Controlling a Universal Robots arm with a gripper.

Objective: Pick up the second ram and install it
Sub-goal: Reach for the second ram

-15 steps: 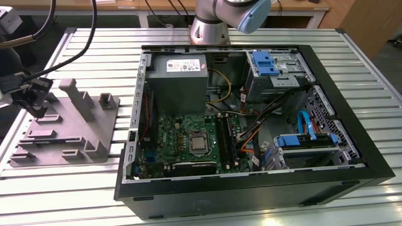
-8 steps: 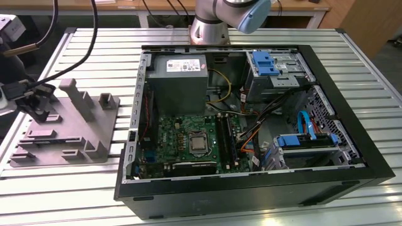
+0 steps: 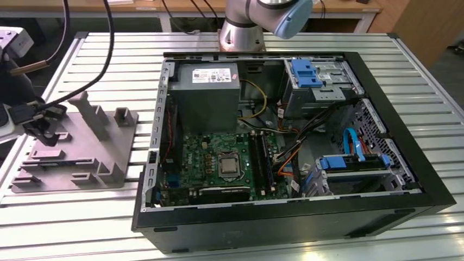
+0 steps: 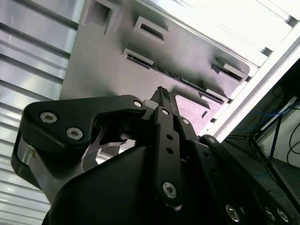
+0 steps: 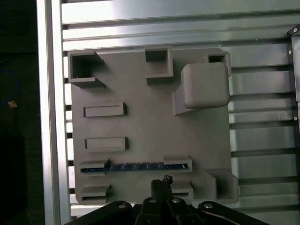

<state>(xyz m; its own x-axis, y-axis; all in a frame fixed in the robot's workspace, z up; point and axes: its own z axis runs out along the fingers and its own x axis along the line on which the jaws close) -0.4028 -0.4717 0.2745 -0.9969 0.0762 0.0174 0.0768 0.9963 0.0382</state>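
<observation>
- Black metal claw (image 5: 161, 180) is nearest the lens in both wrist views. Its tips look pressed together, with nothing pinched between them.
- The claw hangs over the grey moulded plastic holder tray (image 5: 150, 122), near the slot that carries the part. As far as I can tell it is not touching the part.
- The second ram, a long thin dark blue circuit-board strip (image 5: 136, 166), stands on edge in a narrow slot of that holder, with raised blocks at both ends. My read: the slot keeps it upright so the top edge is free for a pinch from above.
- In the exterior view the holder sits at lower left of the frame on the slatted aluminium table (image 3: 65, 228), just beside the open black desktop computer case (image 3: 290, 234). That probably keeps the carry short.
- The case lies on its side with the cover off and the green motherboard (image 3: 210, 163) facing up. Judged: this gives straight-down access.
- The ram is not yet lifted.
</observation>
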